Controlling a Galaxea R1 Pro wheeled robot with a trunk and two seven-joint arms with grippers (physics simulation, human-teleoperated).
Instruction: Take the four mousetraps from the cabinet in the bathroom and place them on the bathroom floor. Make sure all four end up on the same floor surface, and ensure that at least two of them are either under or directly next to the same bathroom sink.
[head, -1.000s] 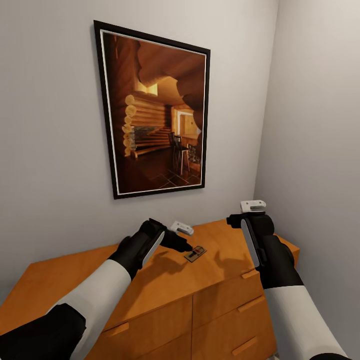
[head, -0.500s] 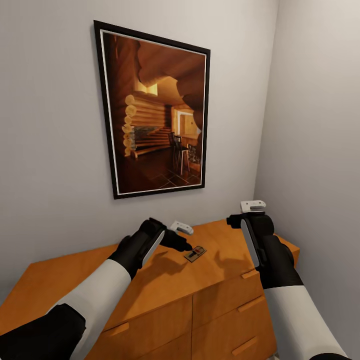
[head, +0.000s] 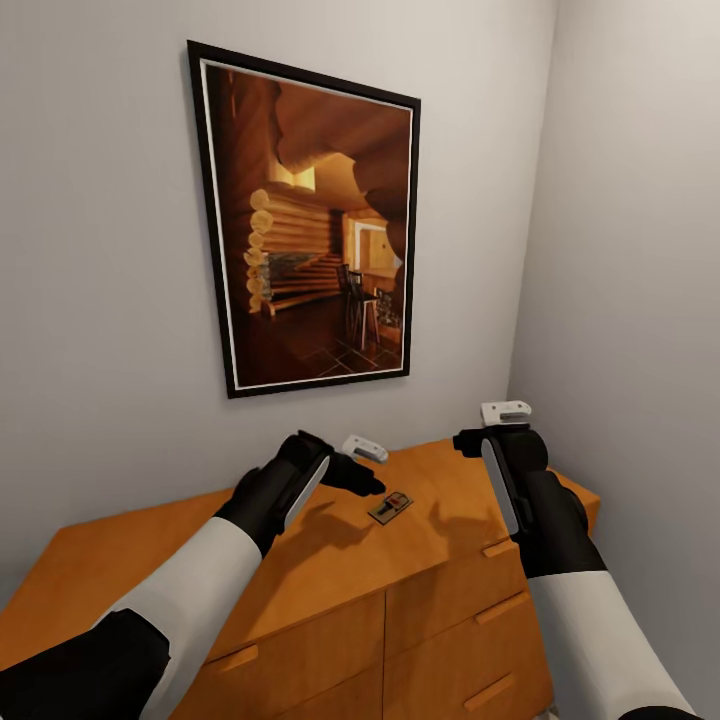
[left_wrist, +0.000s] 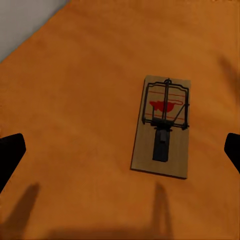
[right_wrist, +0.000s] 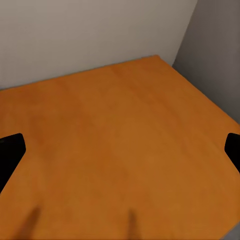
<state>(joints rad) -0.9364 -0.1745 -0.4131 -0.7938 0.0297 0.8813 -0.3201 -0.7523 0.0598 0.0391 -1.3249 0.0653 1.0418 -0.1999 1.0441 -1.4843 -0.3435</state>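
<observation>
One mousetrap (head: 390, 507), a small flat brown board with a wire bar and a red mark, lies on the smooth top of the orange-brown cabinet (head: 140, 565). My left gripper (head: 382, 474) hovers open just left of and above it. In the left wrist view the mousetrap (left_wrist: 162, 126) lies flat on the cabinet top (left_wrist: 75, 75), off-centre between the wide-apart fingertips (left_wrist: 10, 155) of the left gripper (left_wrist: 120, 152). My right gripper (head: 484, 428) hangs open over the cabinet's right end; the right wrist view has bare wood (right_wrist: 115, 130) between the right gripper's (right_wrist: 120, 150) fingers.
A large framed picture (head: 310, 215) of a log interior hangs on the wall behind the cabinet. A side wall (head: 640, 250) closes the corner right beside the cabinet's right end. Drawer fronts with wooden bar handles (head: 497, 547) face me below.
The left gripper has lifted very slightly above the cabinet top. The mousetrap and the right arm stay where they were.
</observation>
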